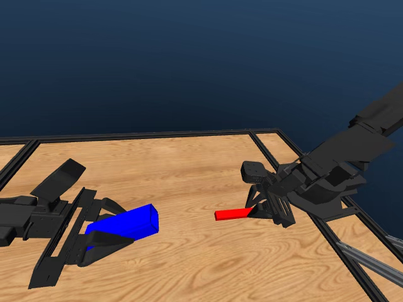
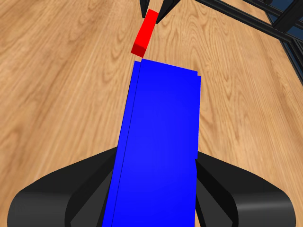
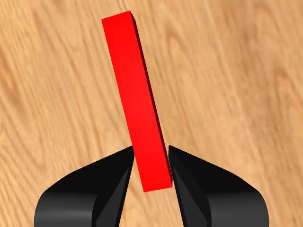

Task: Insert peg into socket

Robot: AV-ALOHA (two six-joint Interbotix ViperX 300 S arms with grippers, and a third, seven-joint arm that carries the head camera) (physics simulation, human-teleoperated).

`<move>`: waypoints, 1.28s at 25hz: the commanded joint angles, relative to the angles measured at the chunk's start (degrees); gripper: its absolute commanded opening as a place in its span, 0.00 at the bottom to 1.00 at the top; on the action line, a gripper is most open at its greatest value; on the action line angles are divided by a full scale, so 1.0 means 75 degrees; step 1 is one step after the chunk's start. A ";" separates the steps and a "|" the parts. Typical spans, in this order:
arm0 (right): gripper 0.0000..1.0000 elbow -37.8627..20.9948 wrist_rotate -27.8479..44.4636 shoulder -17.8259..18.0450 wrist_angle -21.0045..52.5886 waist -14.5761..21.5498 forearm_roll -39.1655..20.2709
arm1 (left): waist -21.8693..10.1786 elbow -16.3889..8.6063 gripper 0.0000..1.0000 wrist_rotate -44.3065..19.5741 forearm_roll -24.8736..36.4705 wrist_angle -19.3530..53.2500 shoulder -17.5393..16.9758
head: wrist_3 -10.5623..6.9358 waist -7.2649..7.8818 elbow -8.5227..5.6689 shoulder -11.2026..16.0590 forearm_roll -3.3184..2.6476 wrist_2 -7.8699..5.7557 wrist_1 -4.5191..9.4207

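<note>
Low at seven o'clock on the table [image 1: 189, 157], the left gripper [image 1: 104, 238] clamps the socket [image 1: 126, 224]. Toward four o'clock, the right gripper [image 1: 257, 207] grasps the peg [image 1: 232, 214], its free end aimed at the socket, well apart.

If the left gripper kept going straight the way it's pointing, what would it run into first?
Probably the peg: seen from the left wrist, it sits just past the far end of the socket clamped in the left gripper. Depth and alignment are uncertain, so it might slip past.
</note>
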 commanded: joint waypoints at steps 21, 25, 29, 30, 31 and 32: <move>0.00 -0.3973 -0.1278 0.0964 0.3682 0.0679 -0.0871 | -0.0516 0.0437 0.00 0.0445 -0.0834 0.0040 -0.0927 | 0.1083 0.0749 0.0262 -0.1036 0.0280 0.0284 0.0040; 0.00 -0.4536 -0.1741 0.1277 0.3966 0.0553 -0.0878 | -0.0656 0.0335 0.00 0.0454 -0.0866 0.0221 -0.0854 | 0.1085 0.0868 0.0270 -0.1027 0.0314 0.0307 0.0076; 0.00 -0.4979 -0.2205 0.1424 0.4094 0.0390 -0.0810 | -0.0769 0.0128 0.00 0.0379 -0.0850 0.0451 -0.0660 | 0.1070 0.0953 0.0277 -0.0994 0.0328 0.0283 0.0086; 0.00 -0.5091 -0.2337 0.1491 0.4123 0.0361 -0.0787 | -0.0792 0.0101 0.00 0.0344 -0.0840 0.0464 -0.0620 | 0.1065 0.0970 0.0277 -0.0983 0.0330 0.0270 0.0102; 0.00 -0.5170 -0.2448 0.1565 0.4030 0.0345 -0.0745 | -0.0813 0.0122 0.00 0.0322 -0.0829 0.0459 -0.0563 | 0.1054 0.0993 0.0266 -0.0971 0.0333 0.0262 0.0130; 0.00 -0.5316 -0.2576 0.1614 0.3984 0.0339 -0.0711 | -0.0825 0.0089 0.00 0.0280 -0.0835 0.0442 -0.0525 | 0.1068 0.1019 0.0259 -0.0950 0.0333 0.0230 0.0125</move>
